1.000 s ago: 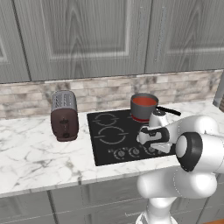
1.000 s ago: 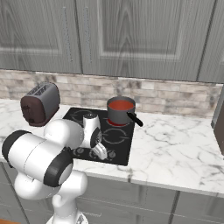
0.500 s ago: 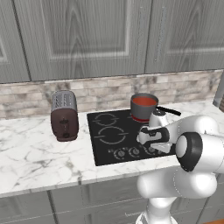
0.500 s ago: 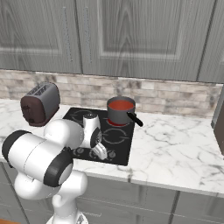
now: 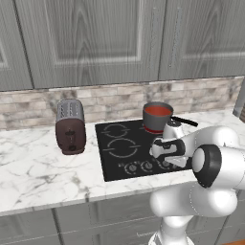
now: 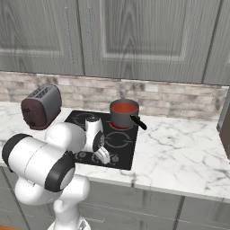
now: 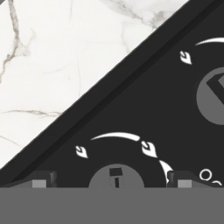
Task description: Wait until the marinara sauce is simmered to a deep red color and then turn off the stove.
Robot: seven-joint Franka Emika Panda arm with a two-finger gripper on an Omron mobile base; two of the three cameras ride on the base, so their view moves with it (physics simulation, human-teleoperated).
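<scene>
grey saucepan [image 5: 157, 116] at the stove's [image 5: 115, 148] back right corner, full of red marinara sauce [image 5: 157, 110], tool [image 7: 112, 181] spread wide right over a front-edge knob [image 7: 116, 176], fingertips mostly cut off

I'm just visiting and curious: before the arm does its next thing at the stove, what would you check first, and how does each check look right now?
1. Marinara sauce deep red: cannot tell; it looks orange-red.
2. Saucepan sits on a back burner of the stove: ok.
3. Gripper open, nothing in it: ok.
4. Knob between the fingertips in the hand view: ok.
5. That this knob governs the saucepan's burner: cannot tell.
6. Toaster apart from the arm's path: ok.
</scene>
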